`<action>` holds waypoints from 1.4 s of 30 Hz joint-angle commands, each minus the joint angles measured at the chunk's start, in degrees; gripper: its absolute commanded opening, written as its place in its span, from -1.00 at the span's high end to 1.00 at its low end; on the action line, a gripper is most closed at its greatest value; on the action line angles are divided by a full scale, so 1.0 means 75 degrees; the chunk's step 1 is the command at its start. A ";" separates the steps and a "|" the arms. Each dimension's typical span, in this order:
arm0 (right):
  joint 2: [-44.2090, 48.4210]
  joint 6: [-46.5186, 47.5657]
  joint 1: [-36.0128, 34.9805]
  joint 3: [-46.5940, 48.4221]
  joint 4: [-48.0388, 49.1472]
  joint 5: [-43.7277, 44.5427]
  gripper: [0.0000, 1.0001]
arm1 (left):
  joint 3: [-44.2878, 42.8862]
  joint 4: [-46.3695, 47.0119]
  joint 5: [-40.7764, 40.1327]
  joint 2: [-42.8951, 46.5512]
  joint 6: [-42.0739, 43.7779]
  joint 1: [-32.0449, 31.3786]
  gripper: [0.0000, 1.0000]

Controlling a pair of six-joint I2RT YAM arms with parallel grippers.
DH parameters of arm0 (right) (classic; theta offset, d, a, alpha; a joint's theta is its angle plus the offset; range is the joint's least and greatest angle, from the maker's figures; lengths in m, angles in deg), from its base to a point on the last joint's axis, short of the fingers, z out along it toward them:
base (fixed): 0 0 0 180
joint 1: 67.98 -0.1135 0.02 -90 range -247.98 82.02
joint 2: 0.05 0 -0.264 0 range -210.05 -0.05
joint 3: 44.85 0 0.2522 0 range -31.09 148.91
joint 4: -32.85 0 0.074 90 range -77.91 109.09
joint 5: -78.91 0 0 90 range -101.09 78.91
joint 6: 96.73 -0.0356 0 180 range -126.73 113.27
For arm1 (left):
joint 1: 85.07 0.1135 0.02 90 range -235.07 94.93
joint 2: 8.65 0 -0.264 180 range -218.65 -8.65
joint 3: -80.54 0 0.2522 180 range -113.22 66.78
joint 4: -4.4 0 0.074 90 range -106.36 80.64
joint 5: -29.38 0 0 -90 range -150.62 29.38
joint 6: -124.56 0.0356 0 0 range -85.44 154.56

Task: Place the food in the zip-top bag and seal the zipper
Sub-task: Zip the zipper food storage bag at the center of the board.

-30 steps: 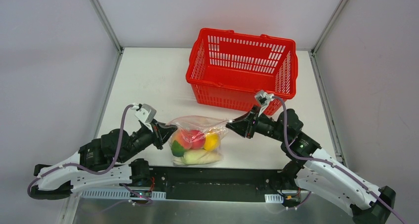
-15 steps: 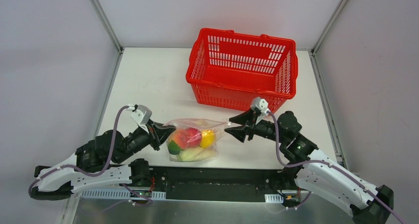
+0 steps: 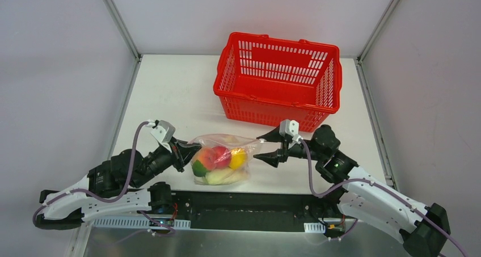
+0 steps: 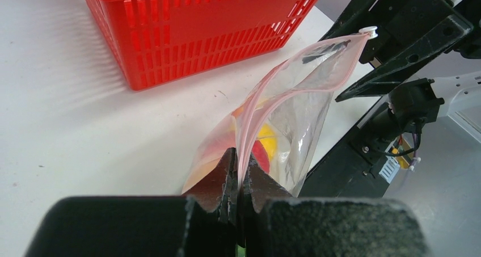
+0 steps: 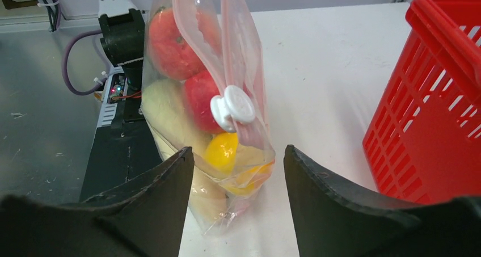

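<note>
While our left gripper (image 4: 239, 167) is clamped on one end of the zipper (image 4: 258, 98), our right gripper (image 5: 238, 155) stands with jaws spread, one either side of the white slider (image 5: 233, 108) and clear of it. We see the zip-top bag (image 3: 227, 139) upright between them near the table (image 3: 164, 92) front edge, with the food (image 3: 218, 158) inside: red, peach, yellow, green, white. The red basket (image 3: 278, 78) sits behind.
</note>
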 commanded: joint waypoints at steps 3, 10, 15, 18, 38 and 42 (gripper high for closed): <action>0.0328 0.0112 0.0027 0.0326 0.0820 -0.0440 -0.23 | 0.0175 0.0444 0.0081 0.0294 0.0029 0.0057 1.00; 0.0252 -0.0017 0.0025 0.0067 0.1311 -0.0040 0.01 | 0.0344 0.0579 0.0198 0.0297 -0.0054 0.0057 1.00; -0.0052 -0.0350 0.0029 0.0117 0.1742 0.0134 0.39 | 0.0419 0.0704 0.0313 0.0371 -0.0044 0.0056 1.00; -0.0110 -0.0440 0.0026 0.0115 0.1753 0.0181 0.46 | 0.0405 0.0613 0.0141 0.0464 -0.0127 0.0051 1.00; 0.0046 -0.1237 0.0031 -0.0082 0.2205 0.0119 0.73 | 0.0572 0.0456 -0.0346 0.0859 -0.0279 0.0057 1.00; -0.0052 -0.1269 0.0022 -0.0024 0.2210 0.0204 0.63 | 0.0521 0.0416 -0.0288 0.0801 -0.0271 0.0054 1.00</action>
